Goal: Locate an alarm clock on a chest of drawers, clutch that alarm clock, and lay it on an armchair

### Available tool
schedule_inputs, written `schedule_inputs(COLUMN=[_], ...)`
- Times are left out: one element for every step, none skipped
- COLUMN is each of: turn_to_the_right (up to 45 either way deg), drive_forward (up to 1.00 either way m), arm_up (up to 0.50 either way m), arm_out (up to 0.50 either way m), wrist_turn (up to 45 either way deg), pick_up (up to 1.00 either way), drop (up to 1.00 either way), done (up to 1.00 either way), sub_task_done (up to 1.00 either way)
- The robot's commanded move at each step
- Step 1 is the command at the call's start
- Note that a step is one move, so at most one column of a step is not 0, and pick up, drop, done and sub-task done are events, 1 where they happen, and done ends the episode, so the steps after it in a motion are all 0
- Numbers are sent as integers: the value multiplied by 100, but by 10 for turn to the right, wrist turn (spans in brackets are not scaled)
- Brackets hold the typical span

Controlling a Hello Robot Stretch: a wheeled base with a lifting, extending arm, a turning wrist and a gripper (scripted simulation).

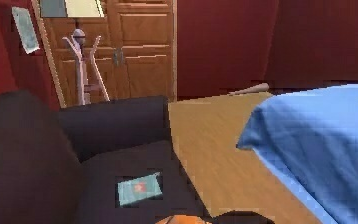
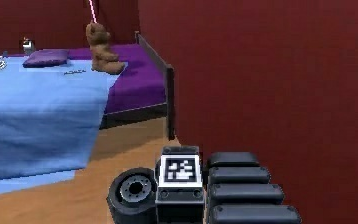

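I'd turn the base till the arm faces the armchair's [image 1: 117, 130] seat, clear of the teal booklet [image 1: 139, 187]; the orange blob [image 1: 177, 218] at the bottom of the view is part of my own body, and whether the claw [image 2: 135, 196] grasps anything I can't tell.

We see matt dark cloth on the armchair [image 1: 107, 140], smooth wood on the floor [image 1: 212, 125], panelled wood with slight sheen on the door [image 1: 137, 45], soft blue cloth over the bed [image 1: 317, 140], and a fuzzy plush bear [image 2: 104, 48].
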Motion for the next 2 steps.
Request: schedule_inputs(turn_to_the_right=[-300,210], drive_forward=[0,0], arm_up=[0,0], arm_out=[0,0], wrist_turn=[0,0], pick_up=[0,0], drop=[0,0], done=[0,0], sub_task_done=[0,0])
